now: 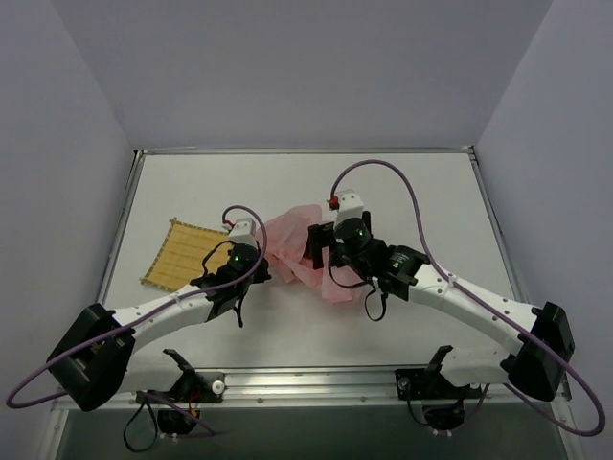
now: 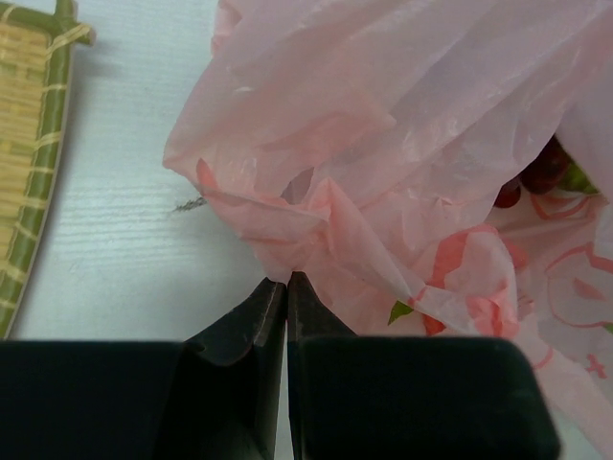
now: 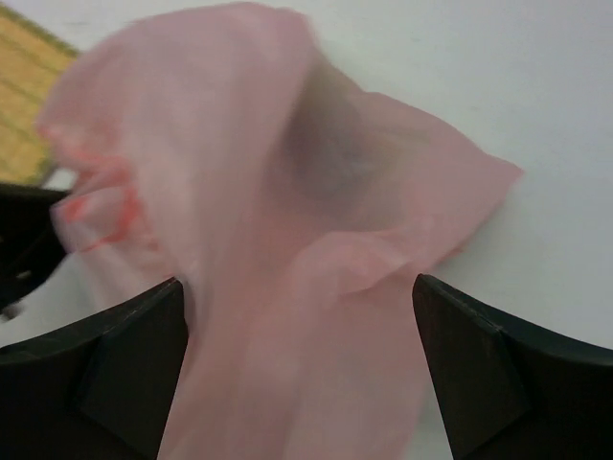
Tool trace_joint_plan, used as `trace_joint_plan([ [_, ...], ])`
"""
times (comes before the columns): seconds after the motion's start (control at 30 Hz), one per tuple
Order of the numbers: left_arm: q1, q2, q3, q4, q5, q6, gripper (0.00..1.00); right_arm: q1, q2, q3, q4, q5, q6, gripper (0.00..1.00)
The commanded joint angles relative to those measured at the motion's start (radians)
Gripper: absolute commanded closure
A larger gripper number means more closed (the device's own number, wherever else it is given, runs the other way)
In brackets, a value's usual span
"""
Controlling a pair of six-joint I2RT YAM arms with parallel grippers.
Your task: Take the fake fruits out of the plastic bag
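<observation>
The pink plastic bag [image 1: 290, 235] lies crumpled at the table's middle. In the left wrist view the bag [image 2: 402, 144] fills the upper right, and dark red grapes [image 2: 541, 171] show inside its opening at the right. My left gripper [image 2: 287, 278] is shut, its tips pinching a fold at the bag's near edge; it sits at the bag's left side in the top view [image 1: 261, 273]. My right gripper [image 3: 302, 364] is open, its fingers on either side of the bag [image 3: 287, 220], high over the bag's right part [image 1: 321, 251]. Other fruits are hidden.
A yellow woven mat [image 1: 184, 254] lies left of the bag, also in the left wrist view [image 2: 29, 144] and the right wrist view [image 3: 29, 96]. Raised metal rails edge the table [image 1: 306, 151]. Both arms' cables loop above the bag.
</observation>
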Motion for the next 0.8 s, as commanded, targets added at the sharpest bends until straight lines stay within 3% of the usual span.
trace_joint_plan([
  [0.0, -0.015, -0.071, -0.03, -0.013, -0.057, -0.013, 0.98, -0.146, 0.002, -0.026, 0.028, 0.047, -0.031, 0.09],
  [0.07, -0.018, -0.088, -0.044, -0.021, -0.059, -0.015, 0.98, -0.164, 0.038, -0.031, 0.026, -0.017, -0.055, 0.08],
  [0.17, -0.037, -0.102, -0.07, -0.023, -0.065, -0.026, 0.98, -0.164, 0.123, -0.042, 0.054, -0.069, -0.06, 0.19],
  [0.2, -0.045, -0.099, -0.084, -0.015, -0.071, -0.03, 0.98, -0.167, 0.134, -0.058, 0.072, -0.07, -0.059, 0.37],
  [0.27, -0.07, -0.088, -0.093, -0.01, -0.075, -0.043, 0.98, -0.197, 0.16, -0.063, 0.08, -0.057, -0.048, 0.61],
  [0.3, -0.079, -0.082, -0.096, -0.007, -0.079, -0.047, 0.98, -0.211, 0.164, -0.068, 0.119, -0.041, -0.039, 0.82],
  [0.37, -0.099, -0.071, -0.098, -0.006, -0.095, -0.053, 0.98, -0.271, 0.167, -0.074, 0.147, -0.023, -0.026, 1.0],
  [0.6, -0.163, -0.059, -0.056, -0.079, -0.201, -0.046, 0.98, -0.389, 0.154, -0.075, 0.388, 0.258, -0.039, 1.0],
  [0.77, -0.182, -0.095, 0.011, -0.191, -0.308, -0.024, 0.98, -0.452, 0.245, -0.12, 0.729, 0.252, -0.118, 1.0],
])
